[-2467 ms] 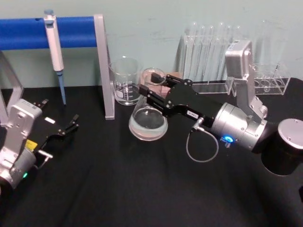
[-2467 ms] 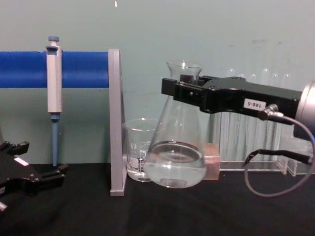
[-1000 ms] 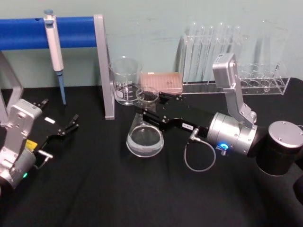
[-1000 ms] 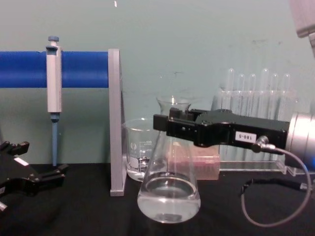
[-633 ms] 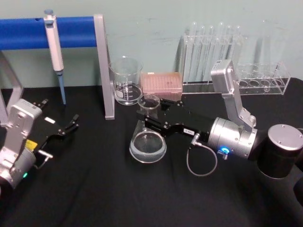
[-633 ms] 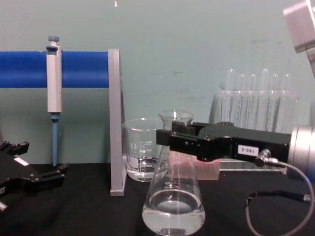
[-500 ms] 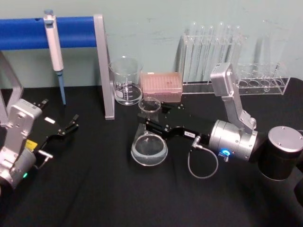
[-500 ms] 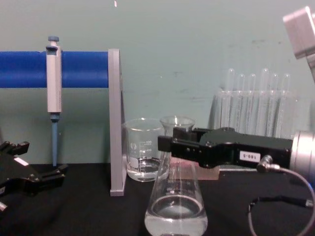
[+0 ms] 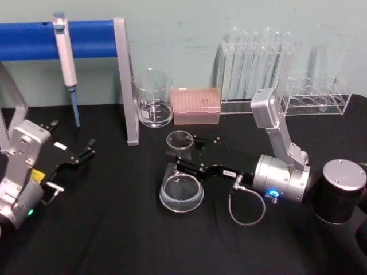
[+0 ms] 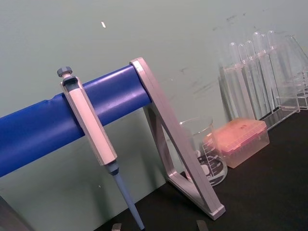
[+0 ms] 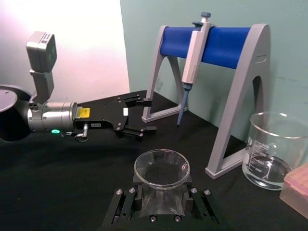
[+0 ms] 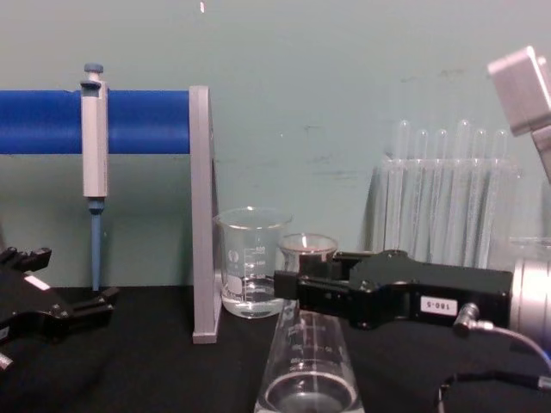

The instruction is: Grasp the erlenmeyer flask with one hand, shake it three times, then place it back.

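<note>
The flask point(image 9: 182, 195) stands upright, low at the middle of the black table point(image 9: 114, 235); I cannot tell whether its base touches the cloth. The right gripper point(image 9: 180, 161) reaches in from 3 o'clock and is clamped on the flask's neck. At 9 o'clock of the flask the left gripper point(image 9: 80, 156) sits idle, fingers spread apart. Farther back are a beaker point(image 9: 152, 97) at 11 o'clock, a pink box point(image 9: 196, 106) at 12, a pipette point(image 9: 66, 57) hanging on a blue stand point(image 9: 28, 40) at 10, and a tube rack point(image 9: 258, 69) at 1.

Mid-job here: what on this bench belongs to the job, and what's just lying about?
Job: flask; right pincer, shut on its neck.
Lying about: beaker; pipette on blue stand; pink box; test tube racks; left pincer, parked open.
</note>
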{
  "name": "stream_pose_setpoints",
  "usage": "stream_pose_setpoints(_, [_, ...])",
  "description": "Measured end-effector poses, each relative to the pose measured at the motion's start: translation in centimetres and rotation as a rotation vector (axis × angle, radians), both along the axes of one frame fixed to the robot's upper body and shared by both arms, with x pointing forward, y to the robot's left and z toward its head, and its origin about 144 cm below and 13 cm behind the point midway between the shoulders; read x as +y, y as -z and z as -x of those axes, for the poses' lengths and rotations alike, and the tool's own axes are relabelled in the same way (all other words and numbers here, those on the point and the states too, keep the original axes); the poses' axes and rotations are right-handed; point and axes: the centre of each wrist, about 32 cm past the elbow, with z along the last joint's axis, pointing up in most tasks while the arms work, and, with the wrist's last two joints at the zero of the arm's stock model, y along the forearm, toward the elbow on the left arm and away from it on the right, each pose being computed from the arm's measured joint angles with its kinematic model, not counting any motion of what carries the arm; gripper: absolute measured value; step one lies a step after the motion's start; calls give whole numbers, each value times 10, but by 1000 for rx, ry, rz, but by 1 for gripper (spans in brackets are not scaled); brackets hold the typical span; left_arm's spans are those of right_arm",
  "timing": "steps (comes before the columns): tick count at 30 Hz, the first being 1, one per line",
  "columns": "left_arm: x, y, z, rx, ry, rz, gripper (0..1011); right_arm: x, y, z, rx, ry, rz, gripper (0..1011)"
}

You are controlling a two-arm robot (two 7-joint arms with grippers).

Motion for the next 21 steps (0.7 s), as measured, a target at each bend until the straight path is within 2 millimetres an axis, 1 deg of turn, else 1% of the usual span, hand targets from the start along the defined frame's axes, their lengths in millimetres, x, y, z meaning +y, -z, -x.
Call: stream_pose_setpoints(21, [0,0,0,0,0,0,1001,0,14,-1,21,-19,-3,456])
